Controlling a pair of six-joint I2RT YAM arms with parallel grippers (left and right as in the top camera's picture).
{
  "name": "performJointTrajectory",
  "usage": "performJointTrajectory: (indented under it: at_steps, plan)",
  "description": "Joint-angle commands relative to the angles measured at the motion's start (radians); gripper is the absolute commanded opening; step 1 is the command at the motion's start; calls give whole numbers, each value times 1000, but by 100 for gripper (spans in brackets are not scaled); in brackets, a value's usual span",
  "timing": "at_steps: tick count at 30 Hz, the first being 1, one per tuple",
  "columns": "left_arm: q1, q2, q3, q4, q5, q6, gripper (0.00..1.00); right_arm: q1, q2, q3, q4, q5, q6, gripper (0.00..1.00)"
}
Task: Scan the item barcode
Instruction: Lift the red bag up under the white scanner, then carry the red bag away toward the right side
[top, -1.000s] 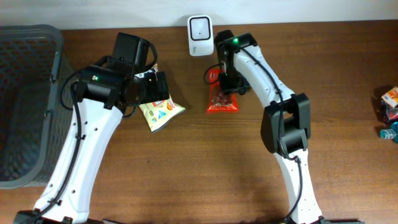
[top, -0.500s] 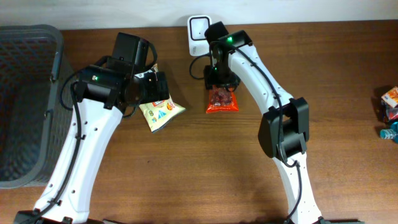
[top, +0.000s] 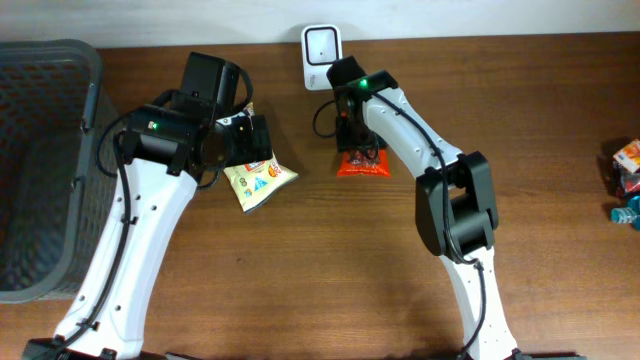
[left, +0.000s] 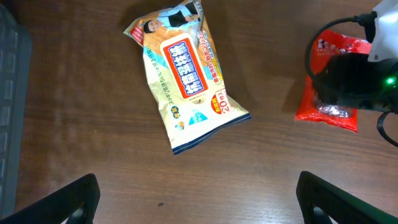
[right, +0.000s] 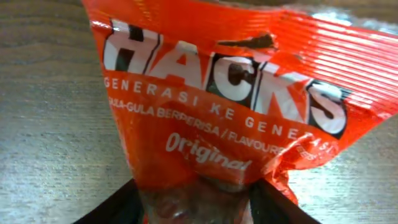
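Observation:
An orange Hacks candy bag (right: 217, 93) fills the right wrist view. My right gripper (right: 199, 200) is closing on its lower end, one dark finger at each side. From overhead the bag (top: 364, 165) lies just below the white barcode scanner (top: 321, 45), with my right gripper (top: 352, 132) over the bag's top part. The left wrist view has the bag (left: 329, 109) at far right, partly hidden by the right arm. My left gripper (left: 199, 202) hangs wide open over bare wood, beside a yellow snack packet (left: 186, 74).
A dark mesh basket (top: 40, 160) stands at the left edge of the table. The yellow packet (top: 258, 180) lies beside the left arm. A few small packaged items (top: 627, 180) sit at the far right edge.
My right gripper has shifted left and toward the scanner and its jaws have widened over the orange bag. The left arm and the yellow packet have not moved.

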Motion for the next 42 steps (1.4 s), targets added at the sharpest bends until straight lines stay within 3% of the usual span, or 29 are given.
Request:
performJointTrajectory:
  at_steps: [1, 3, 7, 9, 18, 23, 29, 34, 42]
  plan:
    - [0, 4, -4, 2, -11, 9, 99, 3, 8, -41, -2, 16, 8, 33]
    - [0, 4, -4, 2, -11, 9, 99, 2, 6, -39, -2, 16, 8, 22]
    - [0, 4, -4, 2, -11, 9, 99, 2, 6, 76, -65, 16, -17, 16]
    - [0, 4, -4, 2, -11, 9, 99, 2, 6, 157, -93, 9, -22, 6]
    - [0, 4, -4, 2, -11, 9, 99, 3, 6, 213, 41, 35, -49, 4]
    - [0, 4, -4, 2, -11, 9, 99, 15, 6, 225, 291, 151, -247, 4]
    - [0, 4, -4, 1, -11, 9, 99, 16, 9, 202, 770, 229, -511, 4]
    - [0, 4, -4, 1, -11, 9, 99, 18, 38, 193, 950, 180, -520, 4]
    - [0, 4, -4, 2, -11, 9, 99, 24, 88, 193, 1030, 181, -509, 4]
